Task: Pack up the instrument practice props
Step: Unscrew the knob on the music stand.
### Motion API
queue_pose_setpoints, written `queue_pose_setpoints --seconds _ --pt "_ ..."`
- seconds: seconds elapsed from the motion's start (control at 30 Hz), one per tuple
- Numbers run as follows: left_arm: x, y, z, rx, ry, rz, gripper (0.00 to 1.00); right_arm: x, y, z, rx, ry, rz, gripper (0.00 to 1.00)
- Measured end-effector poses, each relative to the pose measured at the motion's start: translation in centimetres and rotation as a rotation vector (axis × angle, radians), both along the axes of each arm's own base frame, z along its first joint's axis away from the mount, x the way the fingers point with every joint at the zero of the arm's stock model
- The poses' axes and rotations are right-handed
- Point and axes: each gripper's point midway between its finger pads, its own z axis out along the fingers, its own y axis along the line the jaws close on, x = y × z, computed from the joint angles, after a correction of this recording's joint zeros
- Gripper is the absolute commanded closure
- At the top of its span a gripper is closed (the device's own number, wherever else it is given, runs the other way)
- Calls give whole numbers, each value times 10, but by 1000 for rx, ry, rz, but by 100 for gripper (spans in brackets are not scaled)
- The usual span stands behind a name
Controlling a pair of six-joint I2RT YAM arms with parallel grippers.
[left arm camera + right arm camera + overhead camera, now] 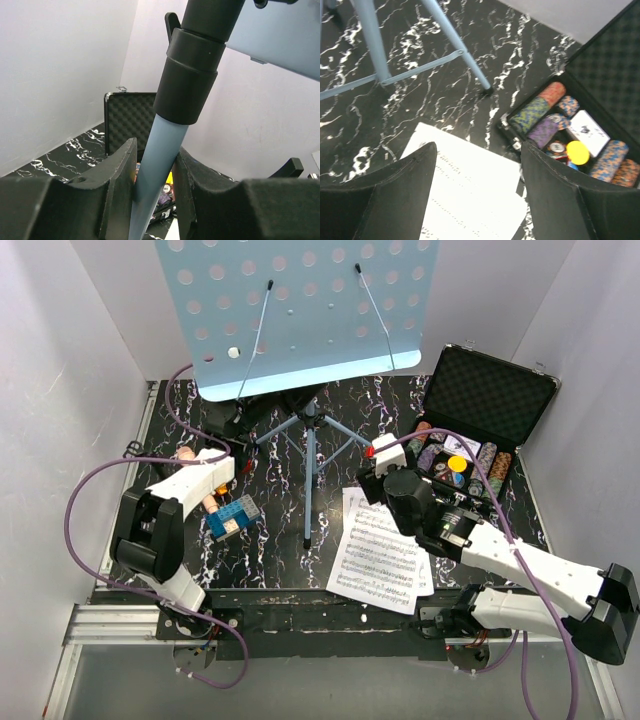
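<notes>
Being pinched mid-frame by the left gripper (155,167) is the music stand (162,142); the right gripper (477,155) is spread above the pages (470,187).

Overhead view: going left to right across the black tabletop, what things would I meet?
A small blue block → music stand → sheet-music pages → open case of poker chips.

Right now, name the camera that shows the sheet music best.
Top external: the sheet-music pages lie nearly whole there. Right wrist catches only one end of them; left wrist shows nothing clear.
</notes>
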Motion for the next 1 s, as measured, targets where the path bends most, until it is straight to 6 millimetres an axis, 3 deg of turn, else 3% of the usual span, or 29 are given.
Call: queue_pose_setpoints --seconds 0.27,0.53,0.77,1.0 --pt "-8 18 -7 -38 -17 98 100 -10 27 -28 125 140 58 24" --pt "-15 27 -13 -53 -42 138 100 -10 42 -40 245 168 70 25" --pt "-16 30 -20 -66 -49 154 100 7 52 -55 354 147 57 23" --pt "-19 34 -37 -64 -25 167 100 33 84 -74 412 174 96 19"
